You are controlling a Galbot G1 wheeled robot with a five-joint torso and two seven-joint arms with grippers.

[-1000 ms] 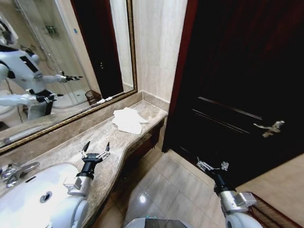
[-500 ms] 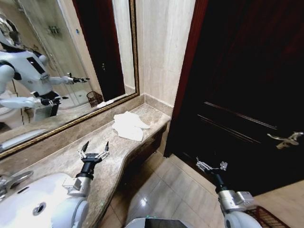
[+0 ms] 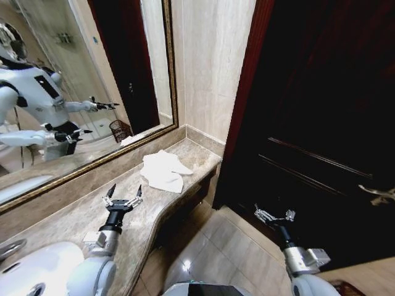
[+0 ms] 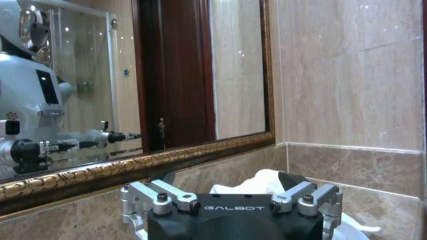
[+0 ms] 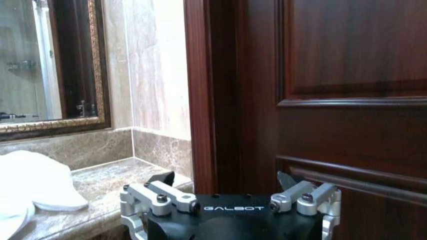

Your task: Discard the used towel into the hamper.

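The crumpled white towel lies on the beige marble desk near the dark wooden door. The left claw hovers spread above the desk (short of the towel); the right claw hangs spread over the floor.

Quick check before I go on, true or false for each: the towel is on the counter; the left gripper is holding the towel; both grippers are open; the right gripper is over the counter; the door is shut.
1. The towel lies on the counter near its far end. True.
2. The left gripper is holding the towel. False: it hovers over the counter, apart from the towel, with nothing in it.
3. Both grippers are open. True.
4. The right gripper is over the counter. False: it is over the floor, in front of the door.
5. The door is shut. True as far as shows.
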